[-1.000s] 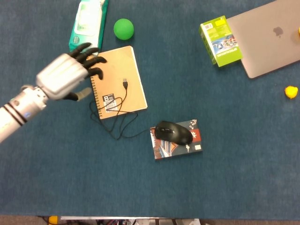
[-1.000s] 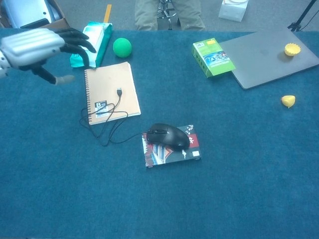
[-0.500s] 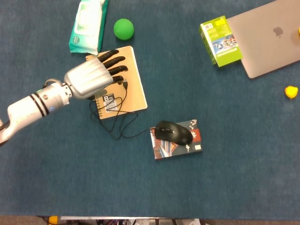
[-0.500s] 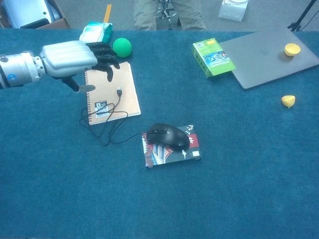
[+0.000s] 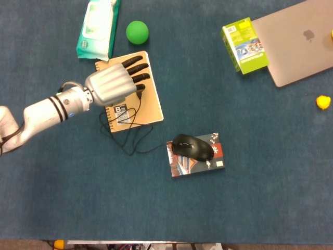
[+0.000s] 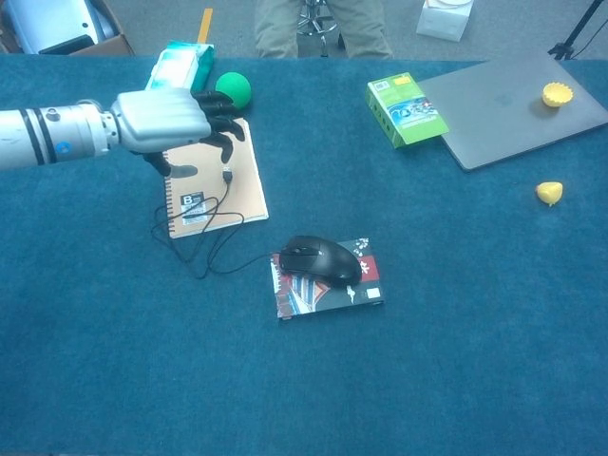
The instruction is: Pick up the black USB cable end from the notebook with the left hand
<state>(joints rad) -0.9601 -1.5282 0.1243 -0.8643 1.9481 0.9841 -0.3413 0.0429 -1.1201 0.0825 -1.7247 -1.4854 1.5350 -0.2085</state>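
A tan spiral notebook (image 5: 148, 107) (image 6: 245, 185) lies on the blue table. The black USB cable end (image 6: 227, 175) (image 5: 139, 95) rests on its cover, and its thin cable (image 5: 136, 136) (image 6: 211, 249) loops off the near edge toward the mouse. My left hand (image 5: 112, 84) (image 6: 171, 119) hovers over the notebook's upper part, palm down, fingers spread. Its dark fingertips (image 5: 139, 77) (image 6: 224, 142) are just above the plug, and I cannot tell whether they touch it. The hand holds nothing. My right hand is out of both views.
A black mouse (image 5: 192, 147) (image 6: 318, 258) sits on a patterned booklet (image 5: 213, 162). A green ball (image 5: 137, 32) (image 6: 233, 90) and a wipes pack (image 5: 97, 27) (image 6: 177, 65) lie behind the notebook. A green box (image 5: 244, 45), a laptop (image 5: 296, 39) and a yellow toy (image 5: 323, 101) are far right.
My left hand has moved right and lower, from beside the notebook's spiral edge to over its cover, ending with the fingertips by the plug.
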